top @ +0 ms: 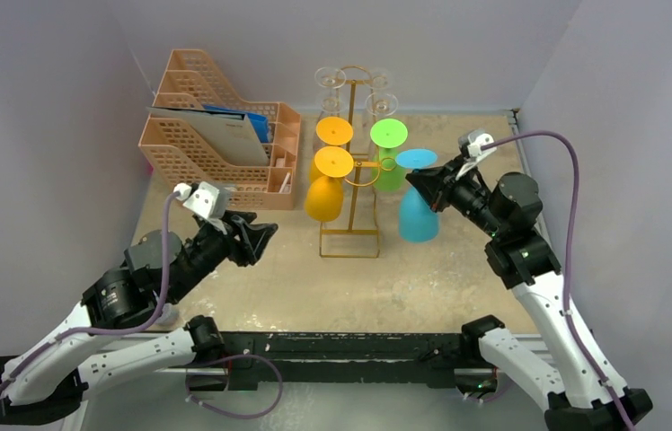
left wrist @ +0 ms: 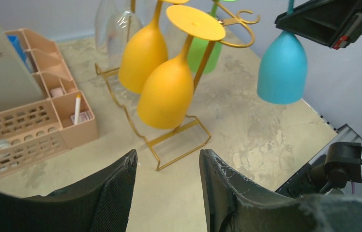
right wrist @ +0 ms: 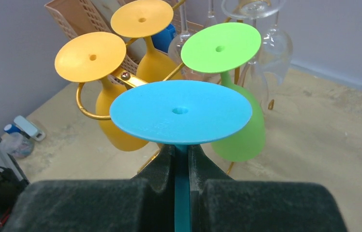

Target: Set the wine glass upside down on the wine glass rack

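Observation:
The blue wine glass (top: 418,215) hangs upside down, foot uppermost, just right of the gold wine glass rack (top: 350,235). My right gripper (top: 424,182) is shut on its stem right under the blue foot (right wrist: 180,112); the jaws press the stem from both sides (right wrist: 181,151). In the left wrist view the blue bowl (left wrist: 282,67) floats above the table, apart from the rack's base frame (left wrist: 181,140). Two orange glasses (top: 325,193), a green one (top: 390,166) and clear ones (top: 331,81) hang on the rack. My left gripper (top: 265,235) is open and empty, left of the rack (left wrist: 168,162).
A peach lattice file organizer (top: 216,157) with papers stands at the back left, close to the rack. Its small front compartments (left wrist: 75,121) hold a pen and small items. Grey walls close in both sides. A small bottle (right wrist: 22,128) lies near the table's left edge.

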`<state>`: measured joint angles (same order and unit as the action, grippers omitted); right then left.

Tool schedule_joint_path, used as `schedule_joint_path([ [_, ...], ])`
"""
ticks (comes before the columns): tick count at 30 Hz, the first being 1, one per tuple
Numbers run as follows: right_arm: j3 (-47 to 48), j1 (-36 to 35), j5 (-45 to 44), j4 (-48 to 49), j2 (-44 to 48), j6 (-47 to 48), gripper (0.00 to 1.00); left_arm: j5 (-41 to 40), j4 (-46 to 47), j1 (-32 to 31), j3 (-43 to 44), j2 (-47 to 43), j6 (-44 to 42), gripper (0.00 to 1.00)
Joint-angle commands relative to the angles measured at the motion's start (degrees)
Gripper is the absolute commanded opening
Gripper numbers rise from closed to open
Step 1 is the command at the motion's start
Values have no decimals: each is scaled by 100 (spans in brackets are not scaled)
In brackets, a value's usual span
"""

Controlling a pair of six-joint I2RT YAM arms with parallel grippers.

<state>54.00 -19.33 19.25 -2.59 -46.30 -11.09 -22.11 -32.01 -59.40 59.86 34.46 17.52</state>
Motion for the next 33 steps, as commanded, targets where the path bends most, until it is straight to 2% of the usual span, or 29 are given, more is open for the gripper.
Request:
schedule_joint_path([
  [1,8,0,439,760,-76,717,0,-581,-365,-12,-84,-167,489,48],
  [17,-81,0,850,635,-476,1317,0,-502,-737,-13,132,207,582,48],
  [33,-102,0,1063,1102,-901,1173,0,-523,-771,-16,105,184,636,48],
])
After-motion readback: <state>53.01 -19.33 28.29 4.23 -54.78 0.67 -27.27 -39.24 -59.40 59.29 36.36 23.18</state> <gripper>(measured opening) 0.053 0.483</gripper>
